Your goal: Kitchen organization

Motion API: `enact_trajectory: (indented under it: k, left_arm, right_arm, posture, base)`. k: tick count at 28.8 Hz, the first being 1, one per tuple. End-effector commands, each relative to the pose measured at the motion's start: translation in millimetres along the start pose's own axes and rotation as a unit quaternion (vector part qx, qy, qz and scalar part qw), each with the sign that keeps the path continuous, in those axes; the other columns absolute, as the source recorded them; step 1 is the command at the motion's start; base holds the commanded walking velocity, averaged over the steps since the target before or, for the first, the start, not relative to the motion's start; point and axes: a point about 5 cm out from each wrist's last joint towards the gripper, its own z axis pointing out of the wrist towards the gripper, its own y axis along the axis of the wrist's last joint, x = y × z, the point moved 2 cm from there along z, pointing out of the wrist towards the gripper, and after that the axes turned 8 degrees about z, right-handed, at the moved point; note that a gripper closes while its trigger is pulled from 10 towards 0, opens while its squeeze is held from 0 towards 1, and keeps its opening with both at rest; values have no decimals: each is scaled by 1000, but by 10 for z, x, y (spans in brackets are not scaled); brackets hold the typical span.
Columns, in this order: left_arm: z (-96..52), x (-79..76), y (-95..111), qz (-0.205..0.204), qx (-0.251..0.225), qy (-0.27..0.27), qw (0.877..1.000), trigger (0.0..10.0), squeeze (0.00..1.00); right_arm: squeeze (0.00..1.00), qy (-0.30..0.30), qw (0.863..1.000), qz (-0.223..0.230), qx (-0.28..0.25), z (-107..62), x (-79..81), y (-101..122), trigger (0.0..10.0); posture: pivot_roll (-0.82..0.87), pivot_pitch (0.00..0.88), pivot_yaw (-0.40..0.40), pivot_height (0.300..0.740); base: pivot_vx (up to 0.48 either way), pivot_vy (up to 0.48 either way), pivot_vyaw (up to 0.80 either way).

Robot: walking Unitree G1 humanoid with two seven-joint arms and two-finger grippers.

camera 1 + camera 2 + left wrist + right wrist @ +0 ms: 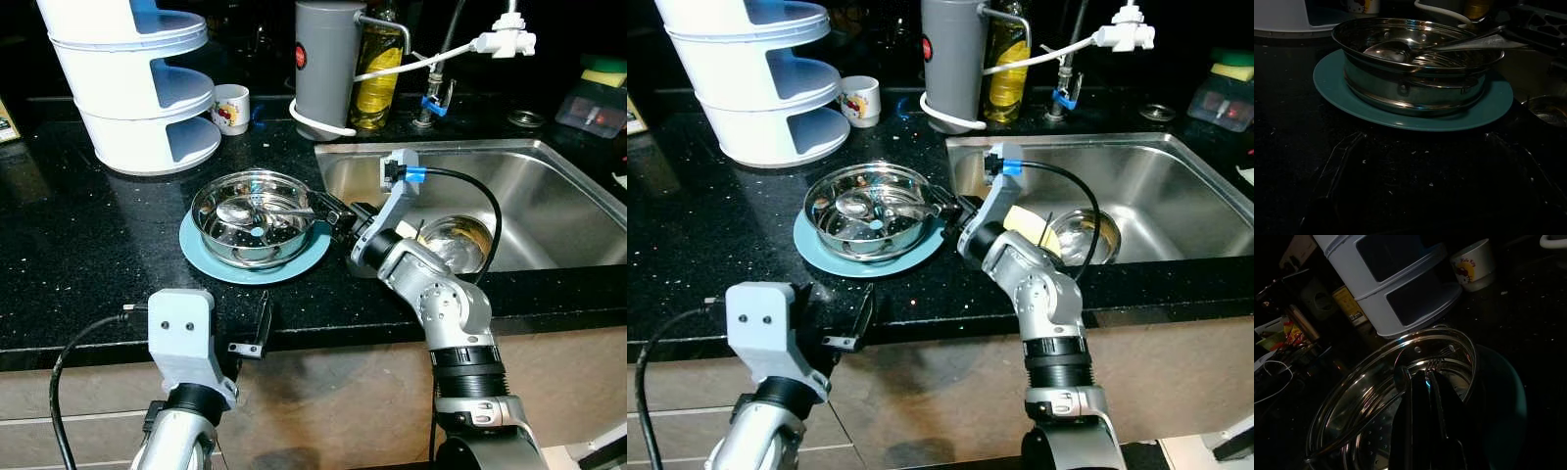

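1. a round, perforated steel steamer bowl [252, 217] sits on a teal plate [211, 262] on the speckled black counter [78, 245], just beside the sink [549, 186].
2. the right gripper [333, 211] has its fingers closed on the spoon and fork handles [294, 208] at the bowl's rim.
3. the left gripper [253, 338] hovers at the counter edge, fingers apart, holding nothing.
4. the right wrist view shows the fork tines [1435, 363] close up.

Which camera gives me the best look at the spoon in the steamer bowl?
The left eye view: the spoon lies in the steamer bowl, seen whole from above. The left wrist view shows it side-on, dim; in the right wrist view the right end effector covers much of it.
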Motion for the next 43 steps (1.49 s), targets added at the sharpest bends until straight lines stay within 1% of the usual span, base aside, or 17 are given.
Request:
enact_trajectory:
  k: [1,6,7,8,9,10,13,20,25,28,31,35,38,39,41,43]
  left_arm:
    - [7,11,-48,-3,13,3,1000,10000,0]
    - [16,12,-64,-2,14,0,1000,10000,0]
    - [20,13,-71,-3,15,0,1000,10000,0]
    - [19,14,-74,-3,15,0,1000,10000,0]
    - [19,13,-75,-3,15,-1,1000,10000,0]
    - [19,13,-75,-3,15,-1,1000,10000,0]
    - [20,11,-80,-3,16,-2,1000,10000,0]
    - [21,6,-79,-5,16,-4,1000,10000,0]
    - [21,-3,-69,1,14,-8,1000,10000,0]
    - [20,-2,-63,4,13,-7,1000,10000,0]
    - [19,-10,-56,6,13,-7,1000,10000,0]
    - [18,-4,-54,7,12,-7,1000,10000,0]
    - [18,-4,-51,8,11,-7,1000,10000,0]
    - [18,-4,-51,8,11,-7,1000,10000,0]
    - [22,-7,-43,10,9,-8,1000,10000,0]
    - [22,-7,-43,10,9,-8,1000,10000,0]
  right_arm:
    - [0,1,1000,5,-9,-1,1,34,0]
    - [0,14,999,7,-34,-7,40,126,0]
    - [0,23,998,-9,-57,-17,73,248,0]
    - [0,28,997,-18,-63,-24,92,312,0]
    - [0,36,997,-22,-67,-31,114,364,0]
    - [0,36,997,-22,-67,-31,114,364,0]
    - [0,71,994,-29,-76,-63,200,497,0]
    - [0,88,992,-26,-83,-80,246,567,0]
    - [0,95,992,-27,-78,-75,283,527,0]
    - [0,91,992,-30,-79,-69,289,515,0]
    - [0,67,990,-37,-118,-47,295,660,0]
    - [0,57,986,-41,-149,-25,336,795,0]
    - [0,40,983,-43,-173,-13,333,879,0]
    - [0,40,983,-43,-173,-13,333,879,0]
    - [0,15,980,-47,-195,0,304,960,0]
    - [0,15,980,-47,-195,0,304,960,0]
  posture:
    - [73,0,-41,740]
    - [75,0,-41,740]
    - [75,0,-41,740]
    - [74,0,-40,740]
    - [75,0,-42,740]
    - [75,0,-42,740]
    - [73,0,-44,740]
    - [73,0,-41,740]
    - [74,0,-40,740]
    - [76,0,-40,740]
    - [78,0,-39,740]
    - [79,0,-37,740]
    - [80,0,-36,740]
    - [80,0,-36,740]
    - [81,0,-37,740]
    - [81,0,-37,740]
  base:
    - [0,0,0]
    - [0,0,0]
    - [0,0,0]
    - [0,0,0]
    - [0,0,0]
    - [0,0,0]
    - [0,0,0]
    - [0,0,0]
    - [0,0,0]
    - [0,0,0]
    - [0,0,0]
    - [0,0,0]
    - [0,0,0]
    - [0,0,0]
    - [0,0,0]
    - [0,0,0]
